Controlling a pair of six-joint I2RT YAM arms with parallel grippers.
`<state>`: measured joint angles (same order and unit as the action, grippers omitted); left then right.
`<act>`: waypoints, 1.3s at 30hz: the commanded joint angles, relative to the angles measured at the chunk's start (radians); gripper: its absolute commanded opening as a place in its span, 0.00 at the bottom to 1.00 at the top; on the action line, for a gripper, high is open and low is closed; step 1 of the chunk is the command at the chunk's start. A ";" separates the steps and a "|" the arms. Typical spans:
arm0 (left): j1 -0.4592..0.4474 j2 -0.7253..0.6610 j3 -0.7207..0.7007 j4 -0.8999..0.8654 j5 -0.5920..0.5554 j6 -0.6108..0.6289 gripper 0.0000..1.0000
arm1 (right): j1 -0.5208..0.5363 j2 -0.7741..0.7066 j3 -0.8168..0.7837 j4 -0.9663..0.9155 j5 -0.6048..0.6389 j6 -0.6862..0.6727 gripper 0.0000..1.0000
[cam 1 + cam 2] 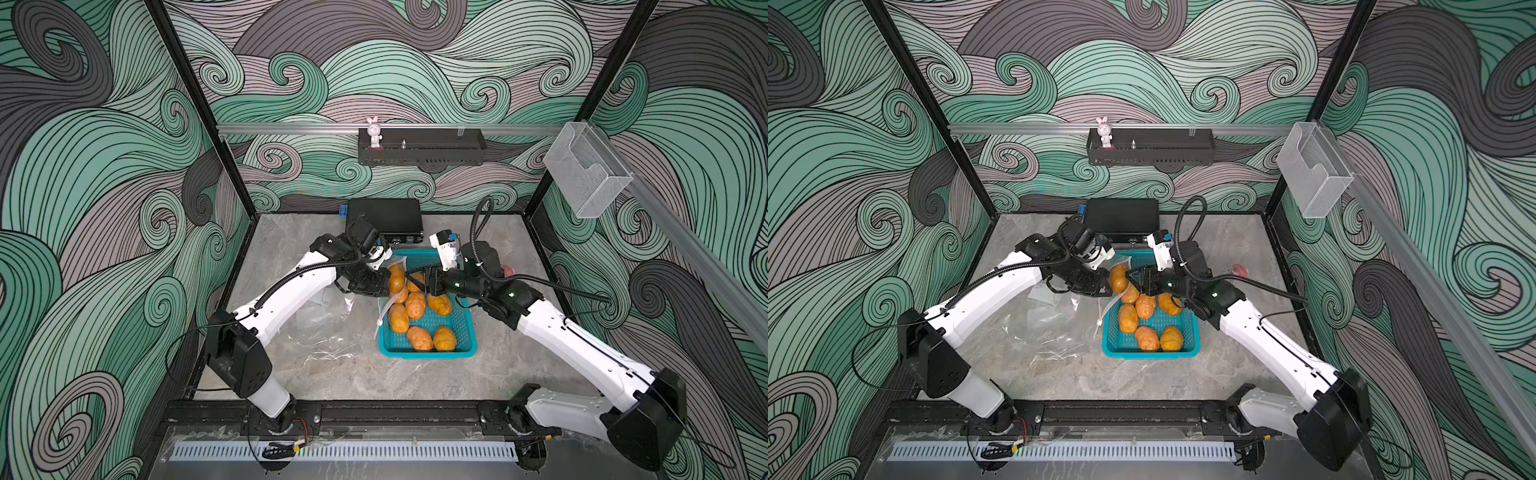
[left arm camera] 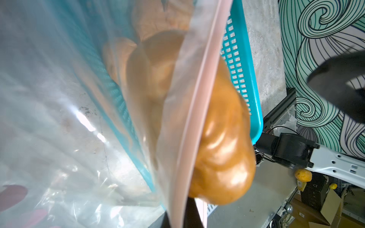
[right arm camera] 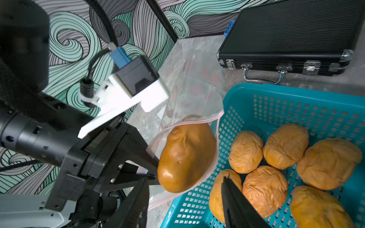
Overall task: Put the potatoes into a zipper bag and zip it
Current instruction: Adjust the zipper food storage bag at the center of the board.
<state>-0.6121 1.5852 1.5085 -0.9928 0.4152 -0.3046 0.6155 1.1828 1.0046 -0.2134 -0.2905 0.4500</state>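
Pinching clear crinkly zipper bag (image 3: 194, 86) rim, left tool (image 3: 153, 171) clamped; glossy orange oval potato (image 3: 185, 154) in mouth; right tool (image 3: 185, 178) apart.

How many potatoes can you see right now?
8. One potato sits in the zipper bag's mouth; seven lie in the teal basket: two at its near end, four mid-basket, one farther back partly under the right gripper. Others may be hidden.

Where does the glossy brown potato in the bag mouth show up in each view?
In a top view: the potato lies at the upper-left corner of the teal basket.
In a top view: potato at that same corner.
Left wrist: lower centre, half behind the pink rim of the zipper bag.
Right wrist: centre, ringed by the bag mouth.
Shared landmark: the teal basket, in all four.
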 commanded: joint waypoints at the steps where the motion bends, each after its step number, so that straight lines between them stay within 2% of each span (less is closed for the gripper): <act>1: -0.008 -0.041 0.010 0.011 0.029 0.013 0.00 | -0.027 -0.005 -0.055 0.040 -0.032 0.058 0.51; 4: -0.007 -0.051 0.010 0.016 0.039 0.013 0.00 | -0.041 0.021 -0.104 0.090 -0.079 0.111 0.40; 5: -0.008 -0.054 0.008 0.018 0.039 0.013 0.00 | -0.041 0.028 -0.115 0.110 -0.098 0.127 0.39; 10: -0.007 -0.061 0.002 0.023 0.043 0.010 0.00 | -0.041 0.058 -0.134 0.213 -0.212 0.186 0.41; 23: -0.008 -0.067 -0.002 0.032 0.051 0.016 0.00 | -0.040 0.154 -0.102 0.285 -0.268 0.294 0.39; 33: -0.008 -0.054 -0.012 0.043 0.053 0.025 0.00 | -0.034 0.181 -0.090 0.288 -0.286 0.325 0.44; 39: -0.008 -0.051 -0.014 0.034 0.036 0.035 0.00 | -0.030 0.185 -0.087 0.262 -0.291 0.313 0.40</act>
<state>-0.6121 1.5410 1.4952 -0.9630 0.4454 -0.2935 0.5804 1.3602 0.8875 0.0414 -0.5629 0.7677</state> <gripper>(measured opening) 0.047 0.408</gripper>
